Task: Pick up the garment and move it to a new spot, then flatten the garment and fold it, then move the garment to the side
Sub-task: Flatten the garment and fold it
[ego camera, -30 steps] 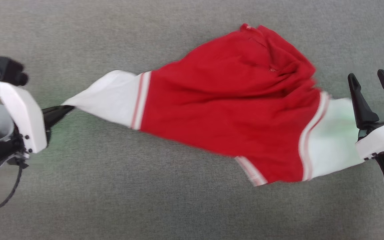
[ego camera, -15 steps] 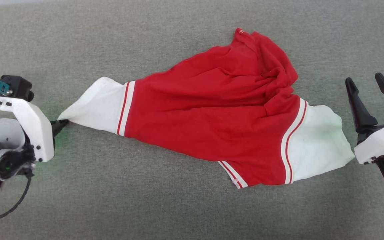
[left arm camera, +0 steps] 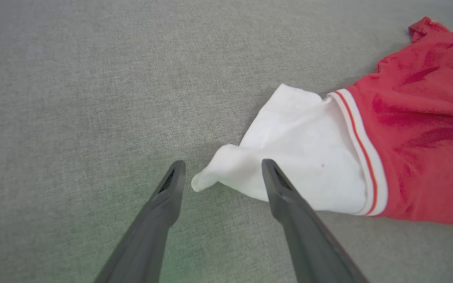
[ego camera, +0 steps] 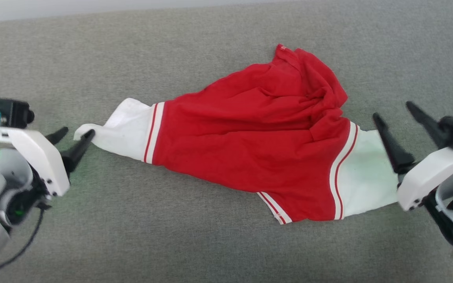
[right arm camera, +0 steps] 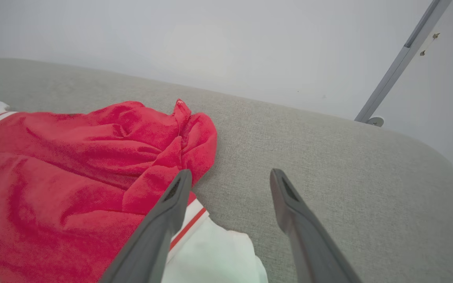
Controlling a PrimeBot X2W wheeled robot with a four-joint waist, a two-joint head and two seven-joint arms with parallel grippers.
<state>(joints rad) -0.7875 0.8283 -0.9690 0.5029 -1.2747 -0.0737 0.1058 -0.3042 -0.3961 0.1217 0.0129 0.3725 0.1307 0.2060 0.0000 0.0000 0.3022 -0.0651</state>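
Observation:
The garment (ego camera: 250, 145) lies stretched across the grey cloth surface, red in the middle with a white panel and stripe trim at each end, bunched at its far right. My left gripper (ego camera: 77, 134) stands open at the tip of the left white panel (left arm camera: 289, 165), which rests loose between and beside its fingers (left arm camera: 159, 212). My right gripper (ego camera: 391, 109) is open above the right white panel (right arm camera: 210, 255), holding nothing. The red bulk also shows in the right wrist view (right arm camera: 73, 169).
The grey fabric surface (ego camera: 171, 236) spreads wide on all sides of the garment. Its far edge (ego camera: 92, 13) meets a pale wall. A metal bar (right arm camera: 399, 63) leans against the wall beyond the surface's right end.
My left gripper has opened and let go of the left white panel's tip, which now lies on the surface. The right gripper has shifted left over the right panel.

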